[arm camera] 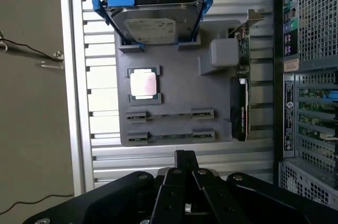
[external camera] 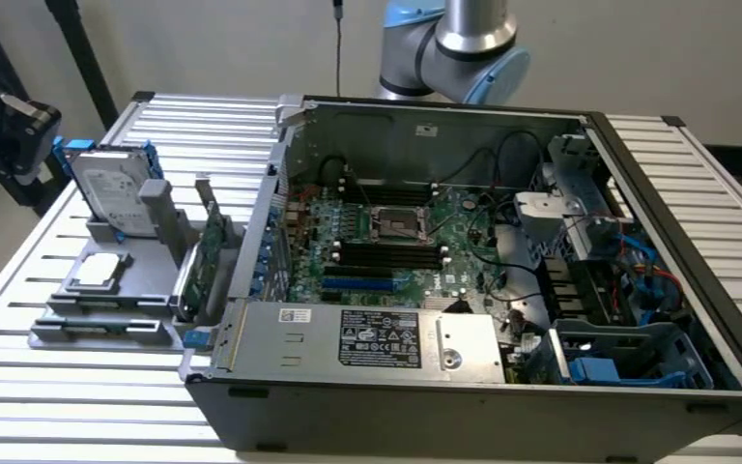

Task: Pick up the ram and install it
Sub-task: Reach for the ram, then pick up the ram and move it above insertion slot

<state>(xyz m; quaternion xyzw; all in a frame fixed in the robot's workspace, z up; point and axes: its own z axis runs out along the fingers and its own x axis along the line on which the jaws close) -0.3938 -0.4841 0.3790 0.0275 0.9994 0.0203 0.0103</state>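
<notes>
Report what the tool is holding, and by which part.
Nothing. The tool is shut and empty; the ram lies apart from it, in the grey holder.

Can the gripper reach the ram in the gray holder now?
Probably yes: the ram lies uncovered in the gray holder, with nothing between it and the gripper, whose jaws are shut.
</notes>
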